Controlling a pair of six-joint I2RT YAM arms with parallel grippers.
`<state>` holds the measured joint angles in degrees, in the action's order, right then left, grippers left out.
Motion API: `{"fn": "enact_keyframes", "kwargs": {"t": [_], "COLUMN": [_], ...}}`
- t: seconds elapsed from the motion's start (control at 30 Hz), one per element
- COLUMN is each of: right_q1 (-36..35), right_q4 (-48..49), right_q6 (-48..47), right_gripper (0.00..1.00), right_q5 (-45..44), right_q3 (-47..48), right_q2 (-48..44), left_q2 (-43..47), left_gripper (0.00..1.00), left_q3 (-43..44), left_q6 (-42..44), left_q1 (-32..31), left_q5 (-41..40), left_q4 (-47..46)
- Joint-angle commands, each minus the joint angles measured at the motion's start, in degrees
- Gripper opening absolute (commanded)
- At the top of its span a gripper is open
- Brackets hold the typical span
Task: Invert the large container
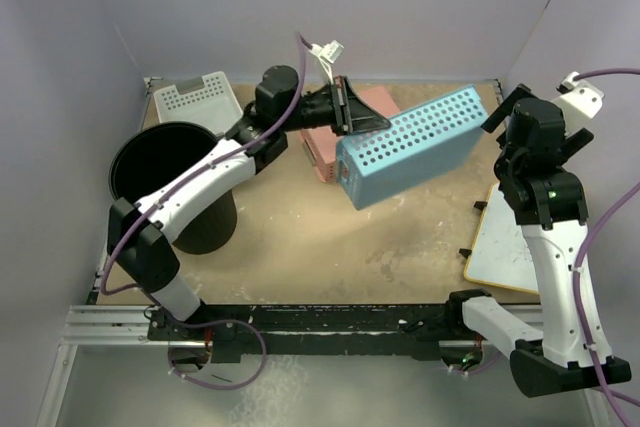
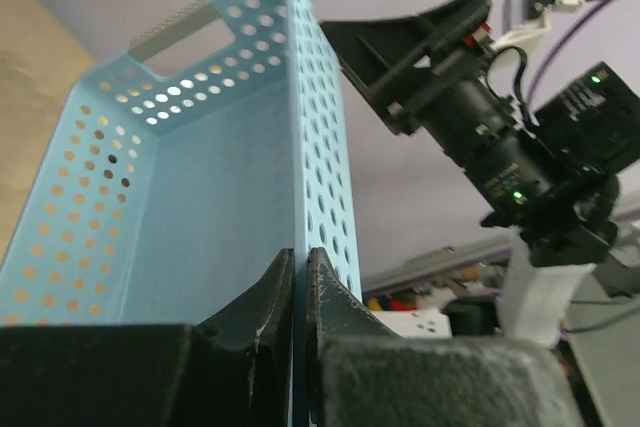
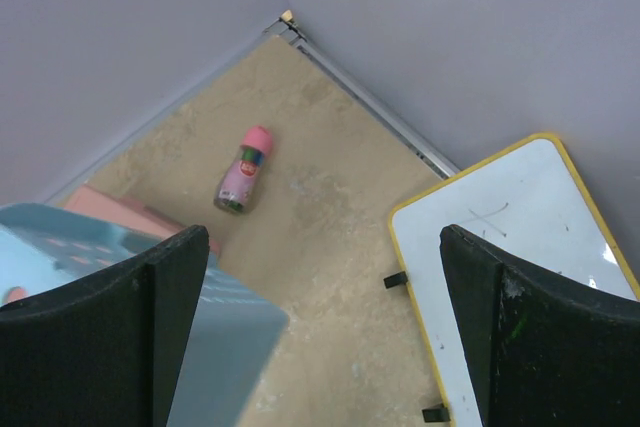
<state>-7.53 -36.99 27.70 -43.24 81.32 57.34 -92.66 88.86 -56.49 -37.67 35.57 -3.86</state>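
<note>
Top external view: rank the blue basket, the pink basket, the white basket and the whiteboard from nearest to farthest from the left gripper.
1. blue basket: pinched by the left gripper, lifted at centre.
2. pink basket: lying right by the gripper, back centre.
3. white basket: back left corner.
4. whiteboard: right side, nearer the front.

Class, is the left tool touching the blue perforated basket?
Touching. The left wrist view shows the left tool shut on the blue basket, pinching its wall edge from both sides.
</note>
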Motion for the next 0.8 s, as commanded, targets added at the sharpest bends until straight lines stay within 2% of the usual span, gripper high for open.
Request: {"fn": "enact_keyframes", "kwargs": {"t": [0.0, 0.23, 0.37, 0.53, 0.67, 0.77], "right_q1": [0.02, 0.06, 0.06, 0.06, 0.02, 0.06], "right_q4": [-0.15, -1.70, -2.01, -0.86, -0.23, -0.25], "right_q6": [-2.18, -3.36, -4.25, -6.67, -7.03, -7.00], "right_gripper": [1.00, 1.00, 1.00, 1.00, 1.00, 1.00], "right_q5": [-1.53, -0.70, -1.22, 1.63, 6.31, 7.82], "right_q3": [0.46, 0.31, 0.54, 0.81, -0.43, -1.52], "right_q2": [-0.54, 0.94, 0.72, 0.33, 0.66, 0.96], "left_q2": [-4.49, -16.53, -20.39, -21.34, -22.25, -23.67], "left_gripper": [0.00, 0.00, 0.00, 0.00, 0.00, 0.00], "left_q3": [-2.10, -7.82, -12.62, -16.94, -18.52, -19.96], "left_q6": [-17.02, -40.01, -47.92, -46.66, -40.70, -38.08], "left_q1": [-0.69, -1.14, -1.18, -1.17, -1.08, -0.95], "left_q5": [8.18, 10.42, 8.45, 5.72, 3.55, 2.35], "left_q4": [-22.94, -47.65, -58.69, -57.61, -47.70, -44.89]}}
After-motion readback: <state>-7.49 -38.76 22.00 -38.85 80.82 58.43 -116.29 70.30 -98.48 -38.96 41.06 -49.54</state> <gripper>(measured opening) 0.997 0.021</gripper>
